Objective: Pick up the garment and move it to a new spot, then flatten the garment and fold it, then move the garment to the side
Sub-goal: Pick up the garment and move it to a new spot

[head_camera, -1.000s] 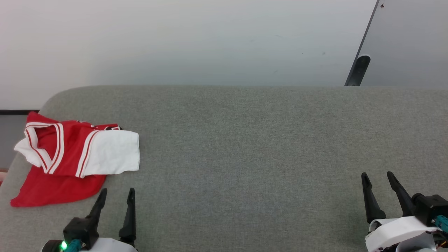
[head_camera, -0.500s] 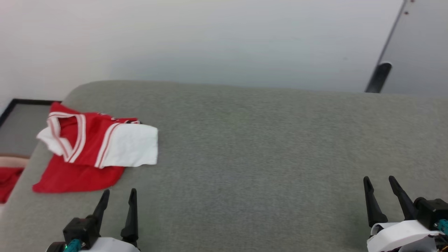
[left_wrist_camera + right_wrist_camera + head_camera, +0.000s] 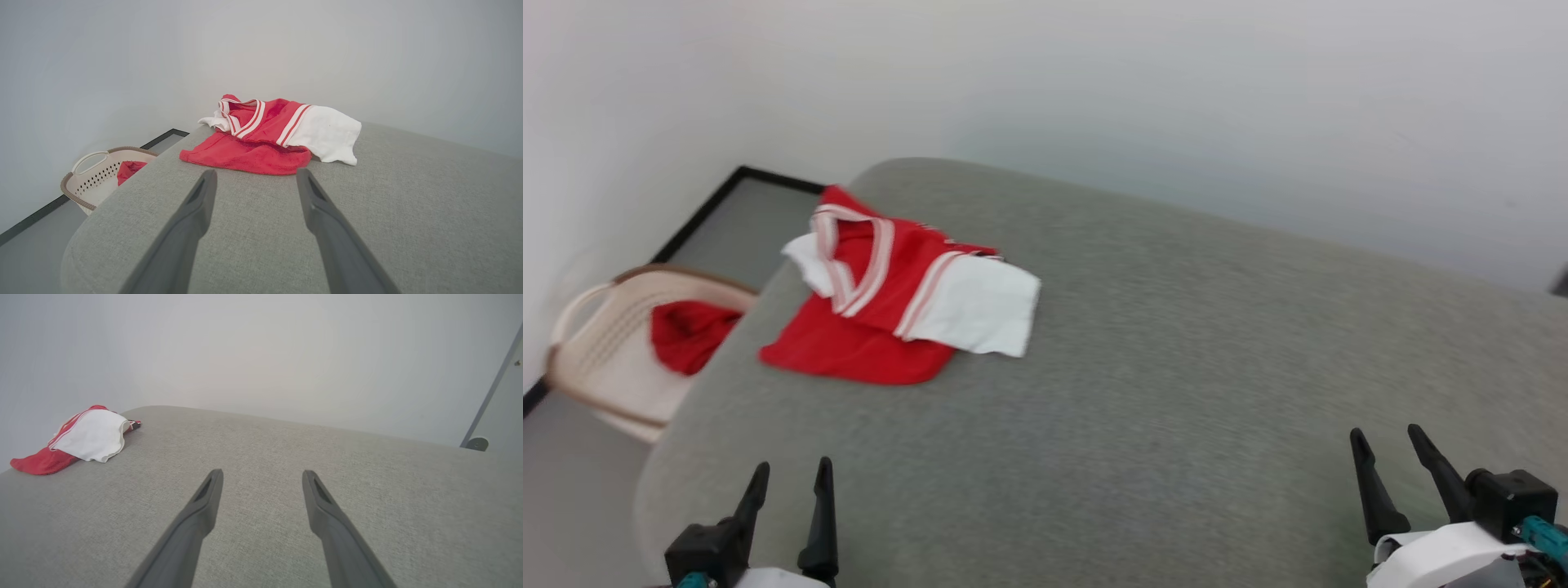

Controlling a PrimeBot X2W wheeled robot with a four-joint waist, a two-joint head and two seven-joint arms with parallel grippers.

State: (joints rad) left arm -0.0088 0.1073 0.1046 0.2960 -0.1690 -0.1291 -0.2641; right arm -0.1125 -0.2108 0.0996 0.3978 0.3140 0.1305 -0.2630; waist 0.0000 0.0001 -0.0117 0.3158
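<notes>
You have the garment (image 3: 894,314) lying crumpled at the far left corner of the table (image 3: 1176,367), close to the left edge, and nothing holds it. Your left hand (image 3: 793,463) is over the near left part of the table, its 2 fingers apart and empty, well apart from the cloth. Your right hand (image 3: 1385,430) is at the near right, also with fingers apart and empty. Beyond the left edge, lower down, stands a cream basket (image 3: 596,343) with a small red cloth (image 3: 686,335) inside; this is not your target.

I judge the garment to be light, soft and limp. It will probably sag and open when you lift it, and a layer can slip out if you pinch only 1 thickness. It is not fragile, so a firm pinch is fine. The white sleeve (image 3: 980,314) lies on top, toward the middle of the table; the striped neck (image 3: 858,261) is toward the far corner. A good hold is probably the red body beside the sleeve stripes, where several layers lie together. The left hand is the nearer one.
</notes>
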